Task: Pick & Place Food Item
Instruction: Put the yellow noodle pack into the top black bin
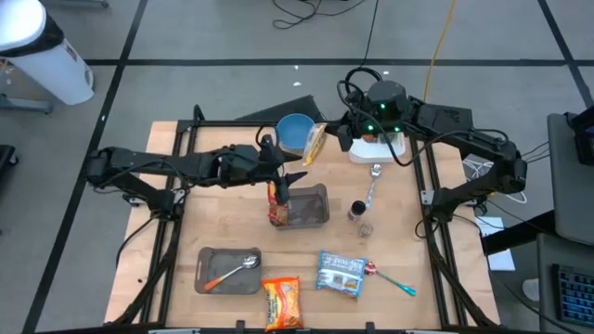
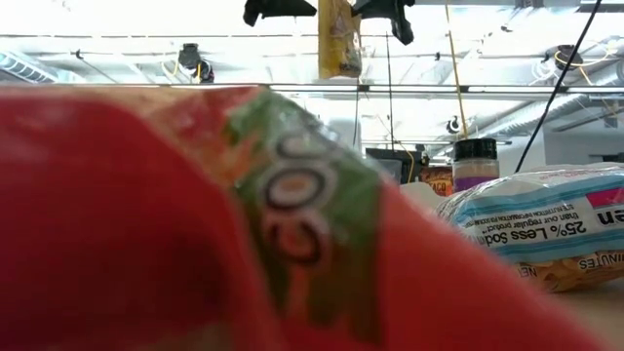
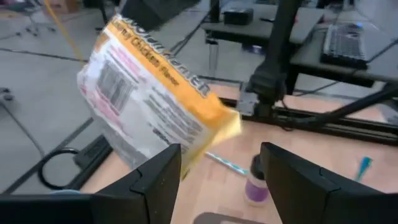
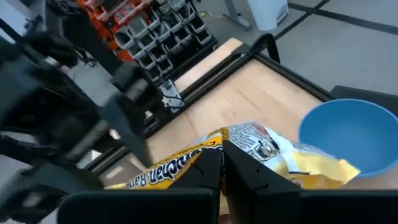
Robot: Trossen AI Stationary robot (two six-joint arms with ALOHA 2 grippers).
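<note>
The left end effector [image 1: 295,176] hangs directly above the clear bin [image 1: 318,217] at the middle of the table [image 1: 218,223], fingers spread and released. An orange packet [image 1: 277,204] stands upright against the bin's left wall. Behind the bin, the yellow ramen packet [image 1: 315,142] is off the table, just beside the blue bowl [image 1: 293,131]. The right end effector [image 1: 327,137] is clenched on this yellow packet. To the bin's right stands a small spice jar [image 1: 357,211].

I count four noodle packets [image 1: 316,144], two trays [image 1: 314,206], three spoons [image 1: 373,181], one blue bowl [image 1: 294,132] and one small jar [image 1: 356,212].
</note>
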